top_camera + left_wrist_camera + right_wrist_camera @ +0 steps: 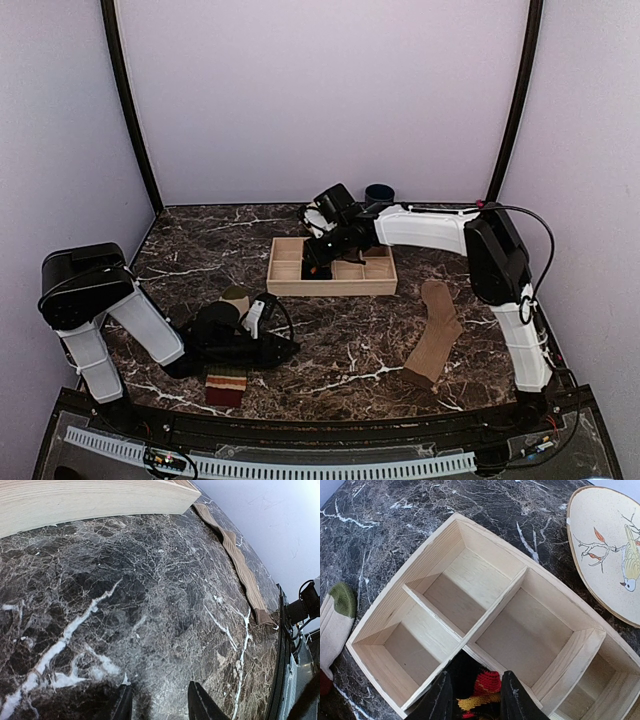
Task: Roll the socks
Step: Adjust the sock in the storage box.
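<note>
Your right fingers (439, 700) stand a little apart, with the black fabric sock with red-orange argyle diamonds (481, 689) bunched between them and touching both. You cannot tell from here whether they pinch it or only flank it. That bundle is at a compartment towards the 9 o'clock end of the pale wooden divided tray (520, 635), and whether it rests on the floor of the compartment or hangs just over it is not clear. Your left fingers (200, 705) are apart with nothing but the dark veined marble bench (350, 340) between them, low over it and pointing toward 3 o'clock. The beige fabric sock with brown, cream and maroon stripes (226, 385) does not lie ahead of them. It lies back under the left arm (150, 325), at about 8 o'clock from the fingertips. Its long axis runs 12 to 6, with the toe at 12 and the striped end at 6. The plain tan ribbed sock (433, 335) lies flat and unrolled well off at 3 o'clock, its length also running roughly 12 to 6, just beside the right arm's base and at 5 o'clock from the tray. The striped sock is probably the left arm's job. You would need to draw those fingers back toward 9 o'clock before they can reach either end of it.
</note>
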`<action>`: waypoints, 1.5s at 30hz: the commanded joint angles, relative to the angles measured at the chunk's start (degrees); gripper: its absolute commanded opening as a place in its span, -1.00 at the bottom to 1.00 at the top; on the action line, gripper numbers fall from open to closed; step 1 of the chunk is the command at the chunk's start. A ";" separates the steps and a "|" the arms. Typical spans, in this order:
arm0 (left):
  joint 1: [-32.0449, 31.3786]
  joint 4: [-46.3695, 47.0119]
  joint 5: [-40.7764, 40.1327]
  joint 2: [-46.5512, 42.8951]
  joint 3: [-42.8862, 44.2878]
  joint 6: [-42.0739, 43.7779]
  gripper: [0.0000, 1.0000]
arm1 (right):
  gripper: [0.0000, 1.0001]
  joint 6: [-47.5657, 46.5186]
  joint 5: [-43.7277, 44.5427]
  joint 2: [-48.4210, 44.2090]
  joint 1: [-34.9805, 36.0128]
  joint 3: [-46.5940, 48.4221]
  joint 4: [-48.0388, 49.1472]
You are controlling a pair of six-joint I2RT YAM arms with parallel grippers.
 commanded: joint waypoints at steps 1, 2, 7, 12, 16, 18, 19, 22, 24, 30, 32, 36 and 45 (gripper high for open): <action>0.17 -7.01 0.45 1.70 -2.18 -1.09 -0.16 | -0.35 -0.36 0.37 1.49 0.92 2.55 0.04; 0.17 -6.94 0.53 1.71 -2.12 -1.04 -0.16 | -0.35 -0.44 0.33 1.91 0.98 2.95 -0.25; 0.17 -7.17 0.70 1.41 -2.03 -1.01 -0.17 | -0.36 -0.99 0.33 5.12 1.70 6.80 -3.33; 0.17 -7.92 0.75 0.81 -1.53 -0.80 -0.17 | -0.36 -1.17 0.68 7.77 2.19 9.80 -5.99; 0.15 -8.72 0.76 0.33 -1.15 -0.76 -0.17 | -0.37 -1.15 0.65 9.09 2.24 10.23 -7.41; 0.09 -8.77 0.82 0.35 -1.11 -0.75 -0.17 | -0.36 -1.27 0.72 9.47 2.23 10.33 -7.85; 0.09 -8.78 0.87 0.39 -1.03 -0.82 -0.17 | -0.36 -1.32 0.77 9.58 2.19 10.32 -7.88; 0.09 -8.65 1.00 0.65 -0.93 -0.90 -0.17 | -0.31 -1.25 1.22 9.02 2.23 9.70 -7.38; 0.09 -8.60 1.22 0.56 -1.00 -0.99 -0.17 | -0.28 -1.03 1.62 7.89 2.24 8.96 -6.40; 0.09 -8.51 0.87 1.60 -0.66 -0.61 -0.18 | -0.22 -1.69 2.72 2.58 2.40 4.24 -1.28; 0.09 -8.23 1.06 2.28 -0.28 -0.58 -0.18 | -0.21 -2.08 3.03 1.23 2.39 3.47 -0.23; 0.09 -7.48 1.27 3.24 -0.22 -0.83 -0.17 | -0.19 -2.38 3.44 -1.62 2.48 0.19 2.84; 0.09 -7.55 1.32 2.61 -0.49 -0.81 -0.17 | -0.17 -2.38 5.19 -6.90 2.98 -5.48 5.07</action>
